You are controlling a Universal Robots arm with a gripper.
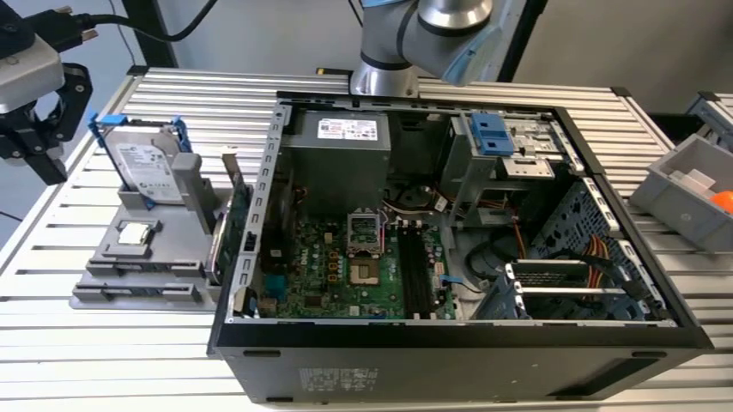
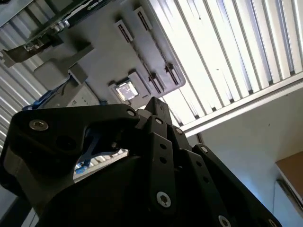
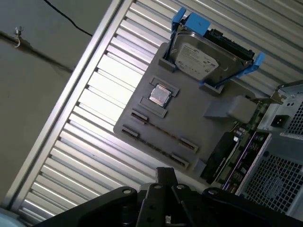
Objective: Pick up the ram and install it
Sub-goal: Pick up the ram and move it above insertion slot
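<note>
1. The ram (image 3: pixel 164 131), a thin dark stick, looks to be sitting on edge in a groove of the grey moulded holder tray (image 3: pixel 199 118), between two small clips. It's too slim to be sure.
2. On that same tray, a square silver processor chip (image 3: pixel 159 94) lies just beside the groove. A silver hard drive in blue rails (image 3: pixel 199 56) stands upright at one end.
3. The black linkage gripper (image 1: pixel 34 159) hangs over the slatted metal table (image 1: pixel 115 360), on the exterior view's left of the hard drive, touching nothing. It is clenched shut.
4. A green expansion card (image 1: pixel 223 227) stands between the tray and the open black computer case (image 1: pixel 458 352).
5. Inside the case, the long black motherboard slots (image 1: pixel 413 270) run beside the processor socket.
</note>
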